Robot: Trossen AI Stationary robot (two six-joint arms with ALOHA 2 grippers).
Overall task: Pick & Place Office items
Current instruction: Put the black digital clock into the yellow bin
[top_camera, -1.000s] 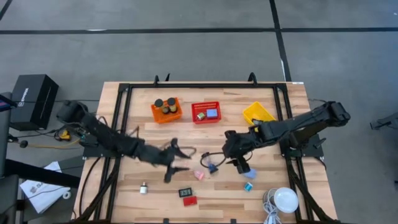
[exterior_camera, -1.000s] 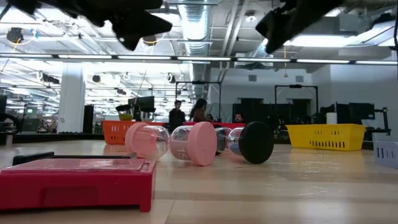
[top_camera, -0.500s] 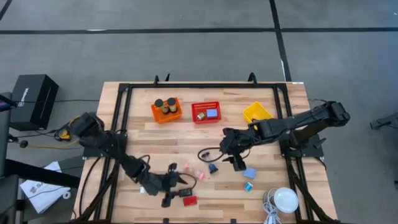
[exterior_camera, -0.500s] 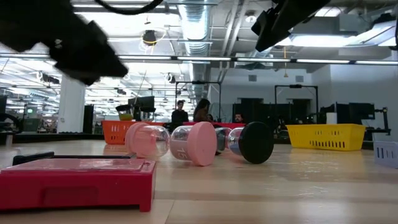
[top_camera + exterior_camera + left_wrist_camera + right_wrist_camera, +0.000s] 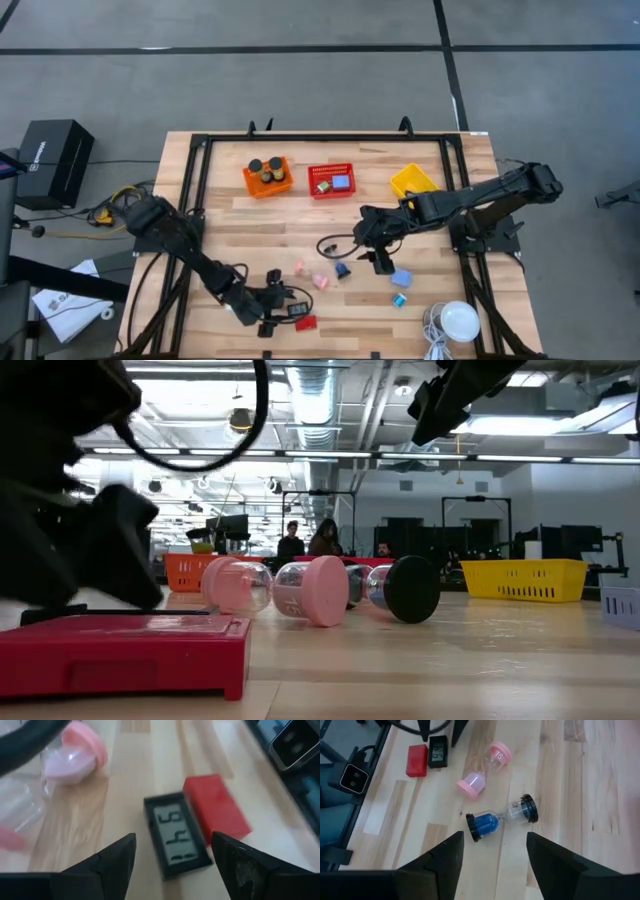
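Left claw (image 5: 172, 865) low at the near edge of the wooden surface (image 5: 250, 225), fingers spread wide and empty, straddling a small black digital clock (image 5: 176, 840); flat red rectangular block (image 5: 216, 809) just beside it. Right claw (image 5: 495, 865) hovers open, empty, mid-surface over a black-capped hourglass with blue sand (image 5: 501, 817); pink-capped hourglass (image 5: 485, 770) lies left of it.
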